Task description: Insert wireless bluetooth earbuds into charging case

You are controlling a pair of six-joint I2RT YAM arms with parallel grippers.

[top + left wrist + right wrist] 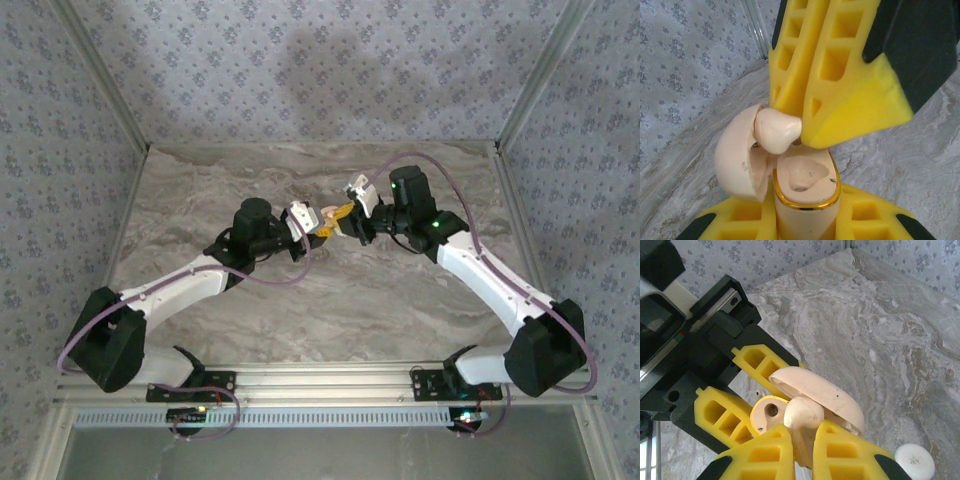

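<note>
The peach charging case (807, 200) stands upright with my left gripper (805, 225) shut on its body. Its lid (737, 160) is swung open to the left, and the gold-rimmed top shows an empty socket (802, 177). My right gripper (802, 450) is shut on the stem of one white earbud (803, 415), with the bud's head just above the case's open top, close under the lid (815, 390). The earbud (776, 129) touches the lid's inner side. In the top view both grippers meet over the middle of the table around the case (328, 216).
A flat white round disc (915, 462) lies on the marble table (880, 330) under the right gripper. Patterned walls close the table at the back and both sides. The arms' bases sit at the near edge.
</note>
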